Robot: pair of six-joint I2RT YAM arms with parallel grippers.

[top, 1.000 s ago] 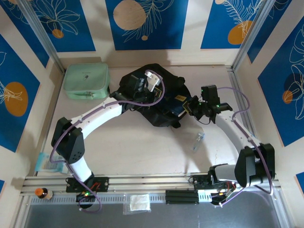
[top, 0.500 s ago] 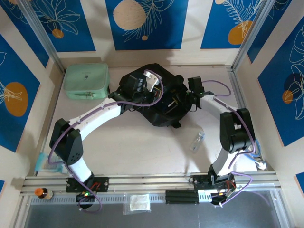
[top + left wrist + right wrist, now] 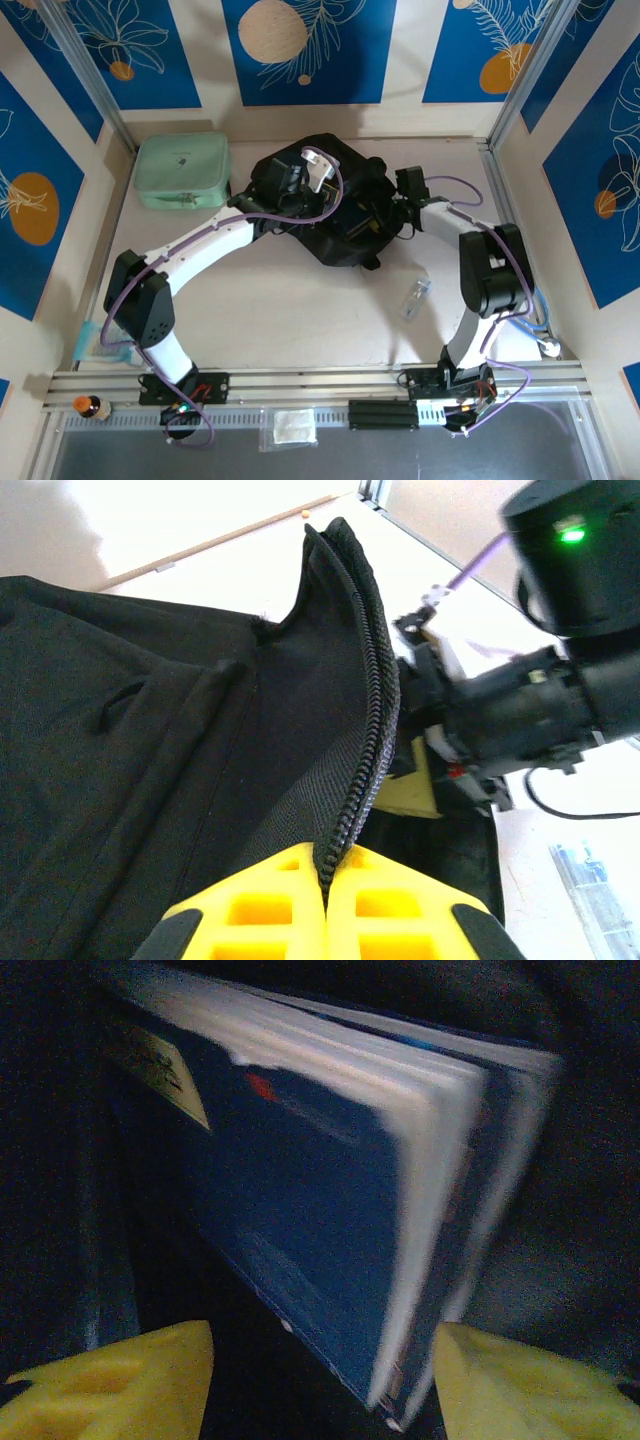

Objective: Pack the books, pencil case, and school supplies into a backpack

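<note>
Upper left of the top view: mint green case (image 3: 183, 170) flat on the worktop (image 3: 300, 320), apart from everything else. Upper centre: backpack (image 3: 345, 245) lying open. On its left side the left pincer (image 3: 300, 182) is clenched on the backpack. The wrist view shows its yellow fingers (image 3: 260, 910) pressed together on the zipper edge, which stands raised. From the right, the right pincer (image 3: 388, 215) reaches into the opening. It is released, jaws apart on either side of the books (image 3: 330, 1230), which stand on edge in the dark interior. Lower right of the backpack: small clear plastic piece (image 3: 415, 298) on bare worktop, untouched.
</note>
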